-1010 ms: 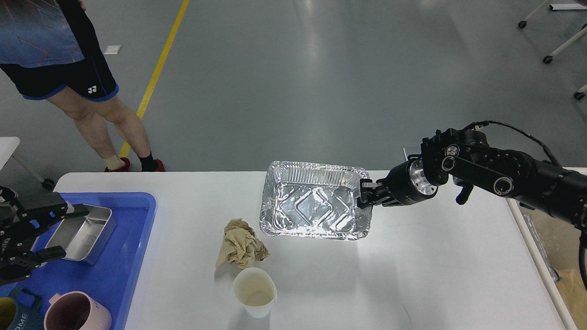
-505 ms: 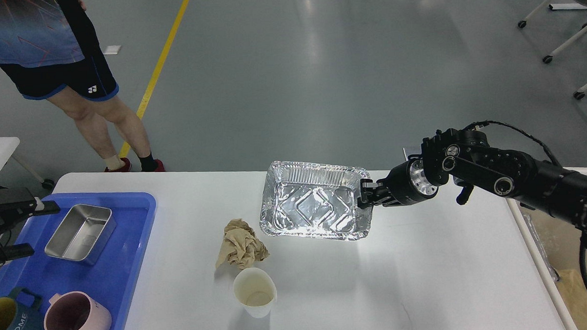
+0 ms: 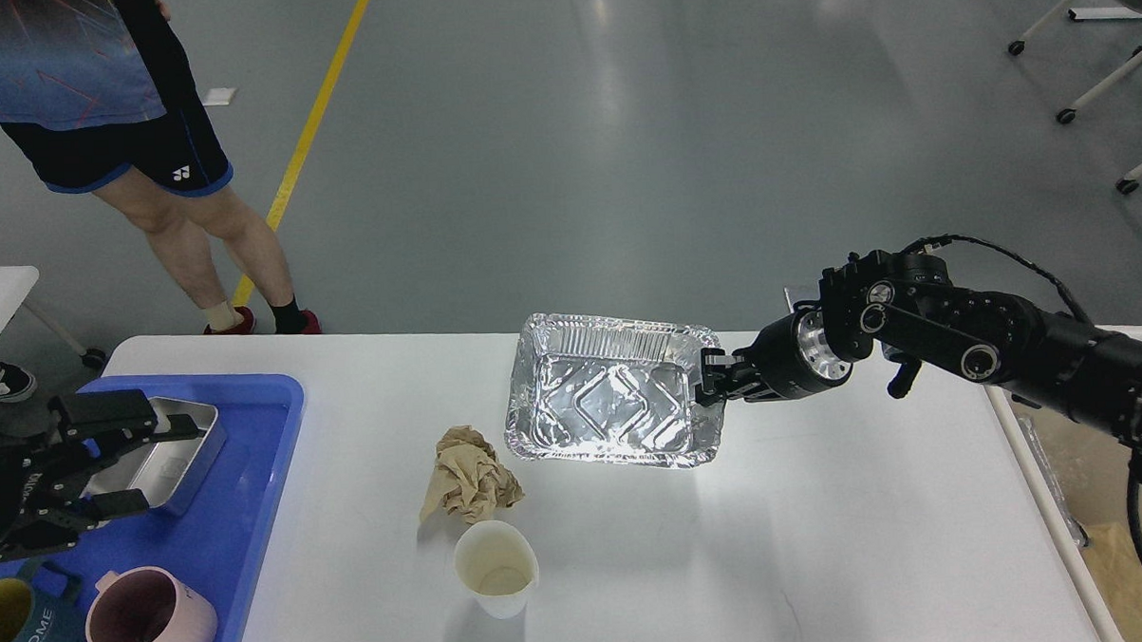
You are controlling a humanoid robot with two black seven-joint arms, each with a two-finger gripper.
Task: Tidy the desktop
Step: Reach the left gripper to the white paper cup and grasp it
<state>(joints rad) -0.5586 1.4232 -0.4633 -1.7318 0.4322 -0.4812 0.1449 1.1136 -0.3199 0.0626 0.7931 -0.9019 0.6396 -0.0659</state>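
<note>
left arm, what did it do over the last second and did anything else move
The left gripper pulled back to the left edge, clear of the steel box, then swung in again over the blue tub, fingers spread, holding nothing. The right gripper stayed at the foil tray's right rim. Paper wad, cup and mugs stayed put.

One foil tray (image 3: 613,391) sits at the right gripper (image 3: 709,381). One crumpled brown paper (image 3: 469,476) and one paper cup (image 3: 495,568) lie to its left. Two mugs (image 3: 150,631) and one steel tin (image 3: 162,453) sit by the left gripper (image 3: 149,464).
</note>
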